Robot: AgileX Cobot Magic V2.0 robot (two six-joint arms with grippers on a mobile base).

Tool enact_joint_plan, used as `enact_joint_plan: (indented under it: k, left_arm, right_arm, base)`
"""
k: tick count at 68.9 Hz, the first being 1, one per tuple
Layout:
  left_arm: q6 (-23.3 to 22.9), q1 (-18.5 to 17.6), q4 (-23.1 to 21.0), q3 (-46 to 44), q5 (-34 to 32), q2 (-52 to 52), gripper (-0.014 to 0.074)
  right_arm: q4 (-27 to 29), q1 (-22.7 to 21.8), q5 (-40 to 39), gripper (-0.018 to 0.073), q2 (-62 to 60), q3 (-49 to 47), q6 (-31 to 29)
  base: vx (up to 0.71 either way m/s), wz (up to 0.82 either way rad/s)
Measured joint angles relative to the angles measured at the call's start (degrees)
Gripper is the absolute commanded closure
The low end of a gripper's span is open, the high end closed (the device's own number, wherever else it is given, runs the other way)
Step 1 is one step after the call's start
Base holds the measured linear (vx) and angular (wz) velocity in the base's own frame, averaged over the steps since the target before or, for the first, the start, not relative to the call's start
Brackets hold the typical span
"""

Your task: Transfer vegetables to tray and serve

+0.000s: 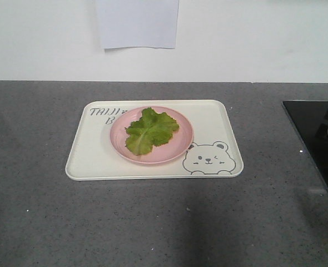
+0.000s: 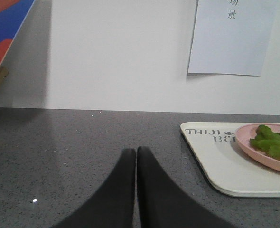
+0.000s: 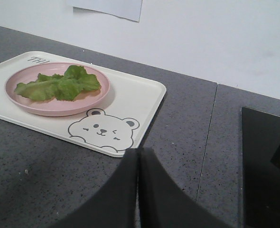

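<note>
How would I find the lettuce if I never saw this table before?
Look for the big cream tray with a winking bear face, lying on the grey counter. A round pink plate sits on it. The lettuce is the crinkly green leaf lying flat on that plate, the only green thing there.

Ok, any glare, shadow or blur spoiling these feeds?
Front view: soft shadows on the counter, lettuce sharp. Left wrist view: shut left pincer slightly soft up close, tray clear. Right wrist view: even light, no glare on the tray.
</note>
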Motion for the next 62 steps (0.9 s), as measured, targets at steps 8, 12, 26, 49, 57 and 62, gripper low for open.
enact_joint_plan:
  k: [8, 12, 26, 49, 57, 62]
  left_arm:
    - [0.0, 0.0, 0.0, 0.0, 0.0, 0.0, 0.0604]
    - [0.0, 0.0, 0.0, 0.0, 0.0, 0.0, 0.0604]
    - [0.0, 0.0, 0.0, 0.0, 0.0, 0.0, 0.0604]
    - [0.0, 0.0, 0.0, 0.0, 0.0, 0.0, 0.0604]
    - [0.0, 0.0, 0.0, 0.0, 0.0, 0.0, 0.0604]
    - [0.0, 0.0, 0.0, 0.0, 0.0, 0.0, 0.0604]
  right_arm:
    - [0.0, 0.0, 0.0, 0.0568, 0.0, 0.0, 0.0]
    - [0.0, 0.0, 0.0, 0.0568, 0.0, 0.0, 0.0]
    - [0.0, 0.0, 0.0, 0.0568, 0.0, 0.0, 0.0]
    - [0.0, 0.0, 0.0, 0.0568, 0.0, 0.0, 0.0]
    - [0.0, 0.0, 0.0, 0.0568, 0.0, 0.0, 0.0]
    - [0.0, 0.0, 0.0, 0.0568, 0.0, 0.0, 0.0]
  base:
    - [0.0, 0.0]
    - [0.0, 0.0]
    - [0.0, 0.0]
    - [0.0, 0.0]
    - [0.0, 0.0]
    - [0.0, 0.0]
